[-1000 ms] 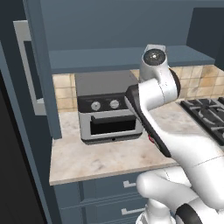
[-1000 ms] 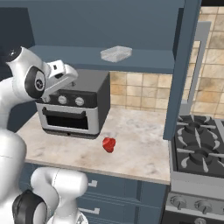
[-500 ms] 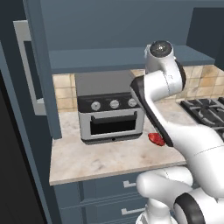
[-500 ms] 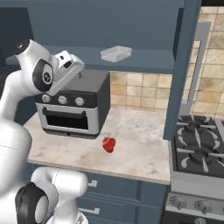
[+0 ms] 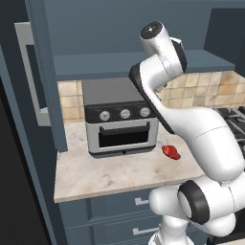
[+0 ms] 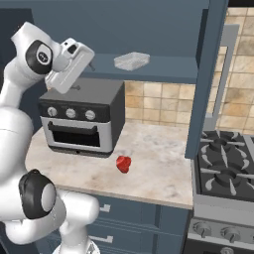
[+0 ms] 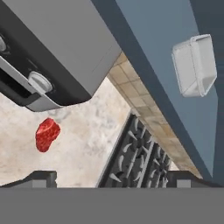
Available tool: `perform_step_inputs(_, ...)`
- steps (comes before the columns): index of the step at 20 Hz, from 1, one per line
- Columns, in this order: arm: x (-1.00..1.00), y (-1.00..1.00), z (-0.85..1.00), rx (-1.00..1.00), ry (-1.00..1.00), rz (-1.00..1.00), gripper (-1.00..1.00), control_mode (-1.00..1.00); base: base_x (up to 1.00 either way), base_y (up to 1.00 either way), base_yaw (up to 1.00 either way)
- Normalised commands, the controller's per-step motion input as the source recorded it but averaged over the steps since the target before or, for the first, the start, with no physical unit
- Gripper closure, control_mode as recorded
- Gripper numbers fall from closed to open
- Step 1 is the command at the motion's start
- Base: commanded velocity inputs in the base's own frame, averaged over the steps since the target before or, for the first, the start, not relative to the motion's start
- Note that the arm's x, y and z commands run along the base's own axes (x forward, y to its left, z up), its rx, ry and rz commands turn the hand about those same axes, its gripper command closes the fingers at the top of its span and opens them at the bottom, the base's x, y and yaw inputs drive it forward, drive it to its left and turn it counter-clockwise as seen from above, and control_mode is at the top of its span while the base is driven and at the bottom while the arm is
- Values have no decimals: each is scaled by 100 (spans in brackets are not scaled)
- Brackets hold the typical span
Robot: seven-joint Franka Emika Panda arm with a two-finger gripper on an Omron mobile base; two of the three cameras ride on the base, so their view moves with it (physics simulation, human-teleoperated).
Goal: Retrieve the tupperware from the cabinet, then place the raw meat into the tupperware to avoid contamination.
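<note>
The tupperware (image 6: pixel 131 60) sits on the open cabinet (image 6: pixel 163 69) shelf, near its front edge, above the toaster oven (image 6: pixel 83 116). The raw meat (image 6: pixel 123 163) lies on the desk (image 6: pixel 158 171) just in front of the oven's right corner. The gripper (image 6: pixel 74 62) hangs raised left of the shelf; the jaws are open.

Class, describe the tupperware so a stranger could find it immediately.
Start at the open cabinet above the counter and look along its bottom shelf. Above and right of the toaster oven sits the tupperware, alone on that shelf: shallow, translucent whitish and rectangular, unlike the glossy red raw meat on the counter.
</note>
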Motion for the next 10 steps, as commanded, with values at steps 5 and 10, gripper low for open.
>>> perform_step_inputs(5,19,-4,10,-5,4,0,-100,-100,0,0,0)
perform_step_inputs(10,38,-6,-3,-7,1,0,-100,-100,0,0,0)
